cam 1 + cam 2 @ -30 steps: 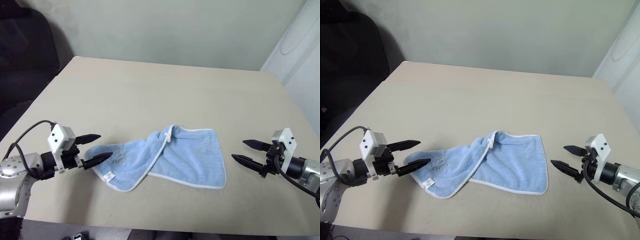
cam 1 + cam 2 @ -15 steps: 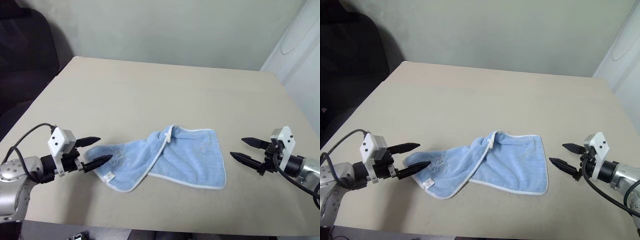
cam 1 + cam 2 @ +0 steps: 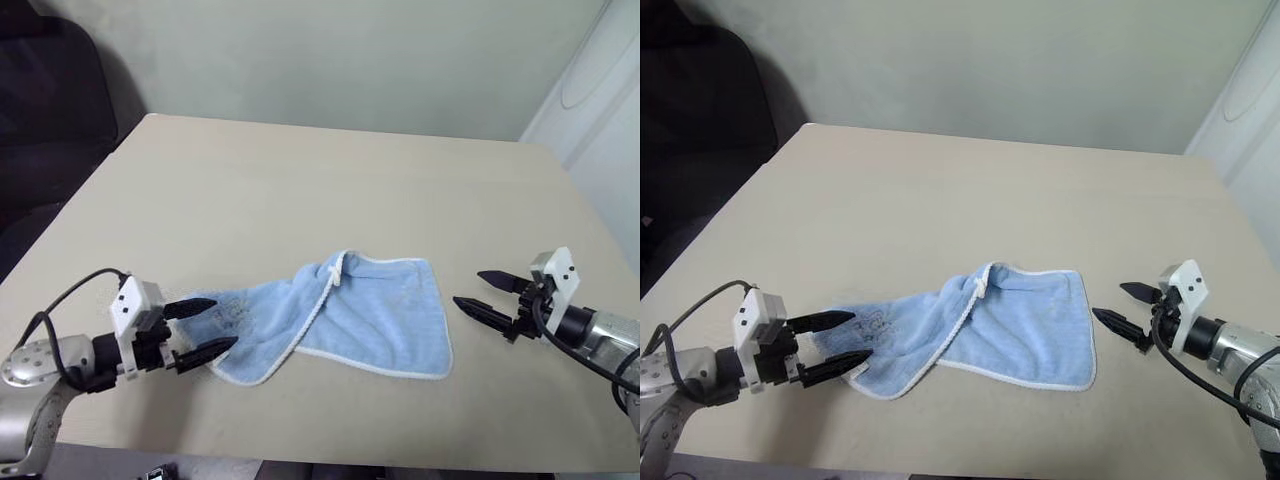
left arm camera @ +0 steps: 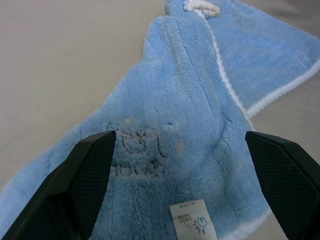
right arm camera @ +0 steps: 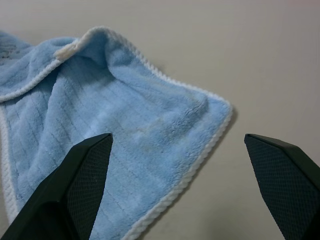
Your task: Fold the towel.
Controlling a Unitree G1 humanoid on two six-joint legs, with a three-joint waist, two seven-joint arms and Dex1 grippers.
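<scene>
Two grippers wide apart, empty | head: towel (image 3: 340, 315) lies rumpled on table (image 3: 300, 190) between left gripper (image 3: 205, 328) and right gripper (image 3: 484, 297) | left wrist: tag (image 4: 192, 220) and motif (image 4: 137, 150) between jaws, possibly touching | right wrist: towel corner between jaws.

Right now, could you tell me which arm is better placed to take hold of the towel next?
Probably the left: its open gripper already straddles the towel end, while the right gripper sits just off the far edge.
</scene>
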